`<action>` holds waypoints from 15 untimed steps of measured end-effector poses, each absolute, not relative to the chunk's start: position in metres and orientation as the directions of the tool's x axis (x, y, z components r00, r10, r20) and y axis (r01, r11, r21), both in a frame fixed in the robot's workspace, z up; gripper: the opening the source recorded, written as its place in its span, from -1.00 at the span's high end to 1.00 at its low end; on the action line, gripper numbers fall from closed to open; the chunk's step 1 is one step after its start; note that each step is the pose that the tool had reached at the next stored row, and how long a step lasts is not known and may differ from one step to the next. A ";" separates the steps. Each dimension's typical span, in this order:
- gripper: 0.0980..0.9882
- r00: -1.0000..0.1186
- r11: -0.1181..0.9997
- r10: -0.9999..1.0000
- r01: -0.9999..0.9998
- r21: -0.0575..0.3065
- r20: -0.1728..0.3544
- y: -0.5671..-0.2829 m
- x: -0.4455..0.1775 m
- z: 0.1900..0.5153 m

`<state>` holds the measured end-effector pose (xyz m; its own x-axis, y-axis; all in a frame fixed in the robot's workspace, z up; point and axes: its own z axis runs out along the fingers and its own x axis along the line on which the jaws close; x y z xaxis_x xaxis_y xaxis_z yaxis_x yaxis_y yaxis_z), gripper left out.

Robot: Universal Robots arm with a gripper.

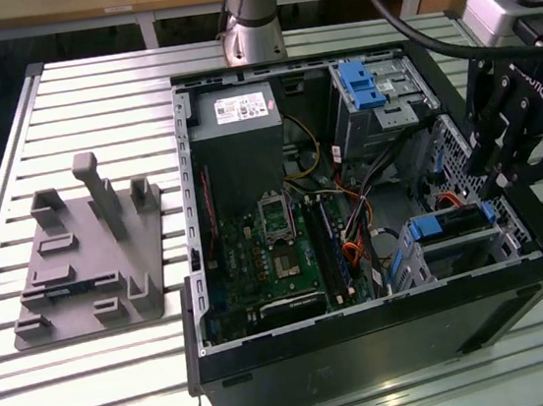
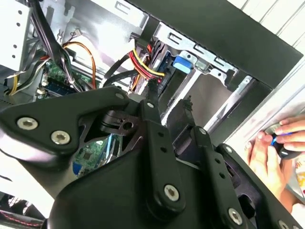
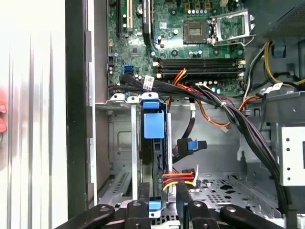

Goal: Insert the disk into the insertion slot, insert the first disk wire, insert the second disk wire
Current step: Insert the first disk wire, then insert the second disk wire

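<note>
Gripper [image 3: 163,187]: bottom centre of first wrist view, jaws part-open, no clear grip, straddling disk [image 3: 153,126] end. Disk: frame centre, seated edge-on in slot [image 3: 120,143]. Red-yellow wire [image 3: 178,177]: just right. Advice: line it square w/ disk, push straight.

Disk [image 3: 153,126] mostly hidden inside slot [image 3: 120,145], hand [image 2: 269,153] cut by edge

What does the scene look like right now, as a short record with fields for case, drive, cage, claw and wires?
case: open computer case, on a slatted table
drive: blue-framed drive sitting in the cage
cage: grey metal cage, in the case's corner at the exterior view's right
claw: claw just above the drive
wires: red, yellow and black bundle ending beside the drive's edge
</note>
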<state>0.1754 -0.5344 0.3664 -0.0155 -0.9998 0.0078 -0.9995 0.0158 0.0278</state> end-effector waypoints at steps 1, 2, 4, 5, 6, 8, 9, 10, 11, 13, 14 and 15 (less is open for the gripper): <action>0.42 -0.016 0.016 -1.000 -0.999 0.028 0.007 -0.534 0.175 0.366; 0.42 -0.016 0.016 -1.000 -0.999 0.028 0.007 -0.534 0.175 0.366; 0.42 -0.016 0.016 -1.000 -0.999 0.028 0.007 -0.534 0.175 0.367; 0.42 -0.016 0.016 -1.000 -0.999 0.028 0.006 -0.534 0.175 0.367; 0.42 -0.016 0.016 -1.000 -0.999 0.028 0.006 -0.534 0.175 0.367; 0.42 -0.016 0.016 -1.000 -0.999 0.028 0.006 -0.534 0.175 0.367; 0.42 -0.016 0.016 -1.000 -0.999 0.028 0.006 -0.534 0.175 0.367; 0.42 -0.016 0.016 -1.000 -0.999 0.028 0.006 -0.534 0.175 0.367; 0.42 -0.016 0.016 -1.000 -0.999 0.028 0.006 -0.534 0.175 0.367; 0.42 -0.016 0.016 -1.000 -0.999 0.028 0.006 -0.534 0.175 0.367; 0.42 -0.016 0.016 -1.000 -0.999 0.028 0.006 -0.534 0.175 0.367; 0.42 -0.016 0.016 -1.000 -0.999 0.028 0.006 -0.534 0.175 0.367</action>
